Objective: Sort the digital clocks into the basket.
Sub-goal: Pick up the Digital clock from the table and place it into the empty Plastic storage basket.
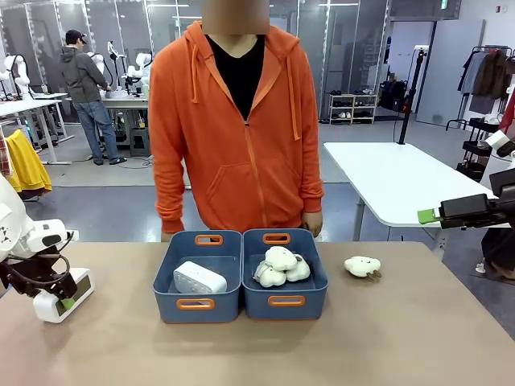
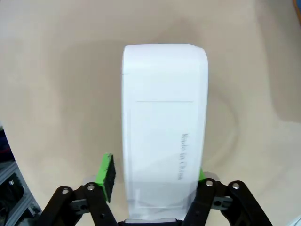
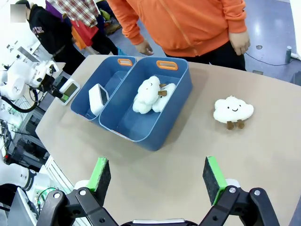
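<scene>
Tan table [image 1: 402, 338], busy lab behind. Left gripper [image 2: 154, 169] straddles second digital clock [image 2: 164, 108] near table's left edge, lined up for lift; can't tell if pinching yet. Other clock [image 1: 199, 278] already in left basket [image 1: 165, 310]. Right gripper [image 3: 156, 174] spread wide, parked clear.

Bright, even ceiling light; soft shadows hug the blue rectangular plastic tubs [image 1: 197, 304] on the beige desk [image 1: 402, 338]. The white rounded plastic clock [image 2: 164, 117] glares; wrist-view edges bow.
</scene>
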{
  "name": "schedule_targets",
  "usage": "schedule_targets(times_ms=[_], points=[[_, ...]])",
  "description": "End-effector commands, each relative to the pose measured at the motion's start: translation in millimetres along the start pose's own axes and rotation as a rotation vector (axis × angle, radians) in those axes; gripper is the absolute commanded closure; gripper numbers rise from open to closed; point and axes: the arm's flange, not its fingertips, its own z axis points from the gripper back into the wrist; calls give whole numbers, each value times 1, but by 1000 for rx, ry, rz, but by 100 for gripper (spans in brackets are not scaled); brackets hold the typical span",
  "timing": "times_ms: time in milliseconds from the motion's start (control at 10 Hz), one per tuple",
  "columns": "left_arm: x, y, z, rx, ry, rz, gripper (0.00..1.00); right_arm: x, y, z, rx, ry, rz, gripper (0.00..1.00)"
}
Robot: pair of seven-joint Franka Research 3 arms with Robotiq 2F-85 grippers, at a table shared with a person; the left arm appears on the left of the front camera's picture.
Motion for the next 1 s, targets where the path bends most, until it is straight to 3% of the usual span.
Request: schedule_targets(times_ms=[0, 200, 300, 400, 600, 800, 900], points=[[6, 2, 4, -21, -2, -20, 100, 0, -1, -1, 9, -6, 3, 0], [0, 3, 5, -32, 22, -10, 100, 0, -1, -1, 9, -6, 3, 0], [1, -1, 22, -82, 2, -51, 62, 0, -1, -1, 9, -6, 3, 0], [9, -9, 61, -126, -79, -122, 62, 0, -1, -1, 9, -6, 3, 0], [19, -38, 108, -199, -146, -227, 62, 0, -1, -1, 9, -6, 3, 0], [24, -99, 118, -300, -145, -249, 62, 0, -1, -1, 9, -6, 3, 0], [27, -129, 106, -260, -141, -196, 62, 0, -1, -1, 9, -6, 3, 0]])
